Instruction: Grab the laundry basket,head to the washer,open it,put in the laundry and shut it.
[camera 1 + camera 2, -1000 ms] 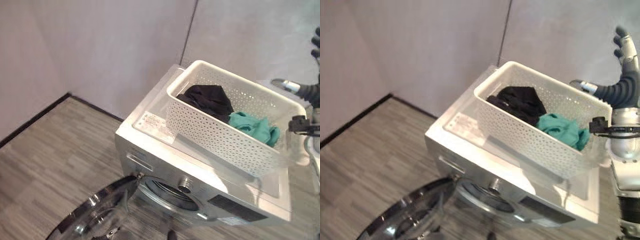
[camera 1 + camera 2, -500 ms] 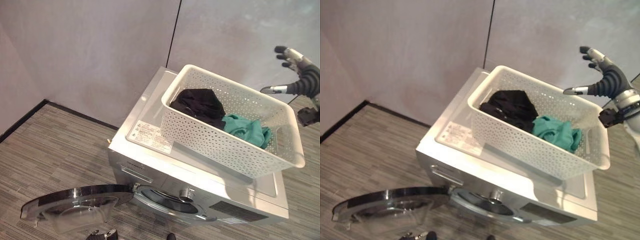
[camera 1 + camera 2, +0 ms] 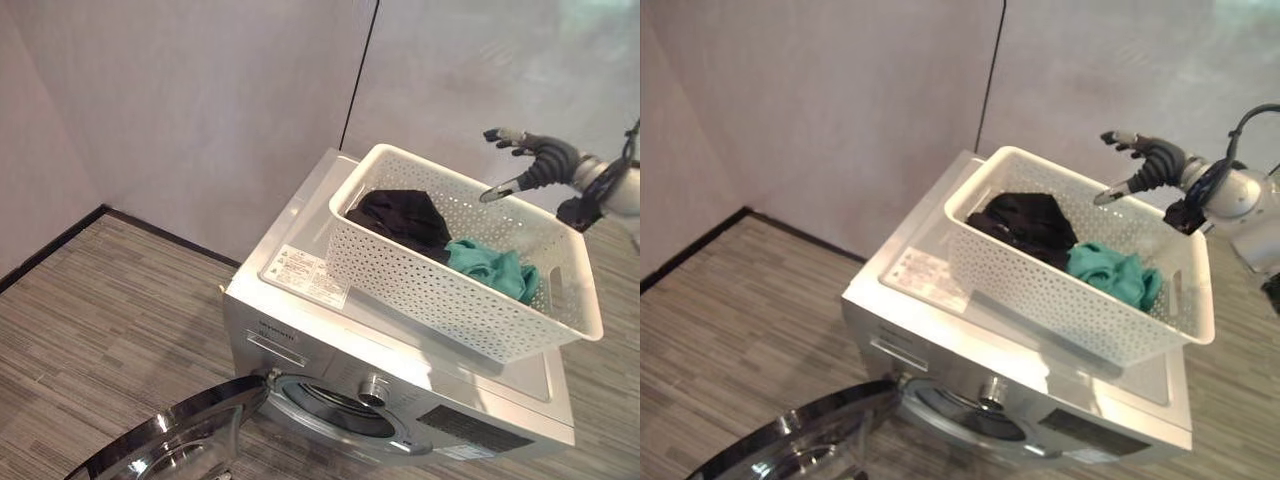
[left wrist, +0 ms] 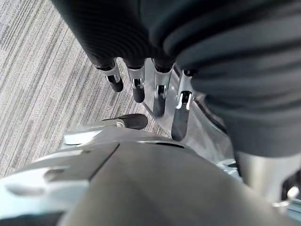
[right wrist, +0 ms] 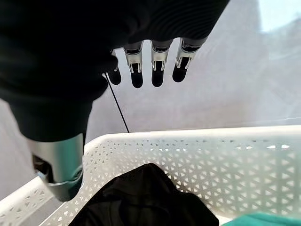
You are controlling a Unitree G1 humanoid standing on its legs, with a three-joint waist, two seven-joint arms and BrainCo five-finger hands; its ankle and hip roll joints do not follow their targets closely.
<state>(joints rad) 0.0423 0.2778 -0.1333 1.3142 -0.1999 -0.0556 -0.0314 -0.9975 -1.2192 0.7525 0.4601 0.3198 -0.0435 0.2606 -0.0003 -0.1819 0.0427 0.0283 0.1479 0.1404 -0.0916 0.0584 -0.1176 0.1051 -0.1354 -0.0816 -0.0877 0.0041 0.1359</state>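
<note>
Fingers (image 3: 1118, 138) of the right hand (image 3: 1152, 160) spread open above the laundry basket (image 3: 470, 290), which rests on the washer (image 3: 400, 350); left hand (image 4: 155, 89) relaxed by the open door (image 3: 170, 440). Black garment (image 3: 405, 215) and teal garment (image 3: 495, 268) remain to load.

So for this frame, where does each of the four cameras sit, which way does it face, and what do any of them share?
Left eye view: on the head, looking down at the washer, its open door and the white basket; right hand above the basket's far rim.
Right eye view: beside it, same scene; same right hand.
Left wrist view: along the left hand, straight fingers pointing at the striped floor and the silver door.
Right wrist view: along the open right hand, over the basket's black garment.
Shared: basket and garments in both eye views and the right wrist view.
</note>
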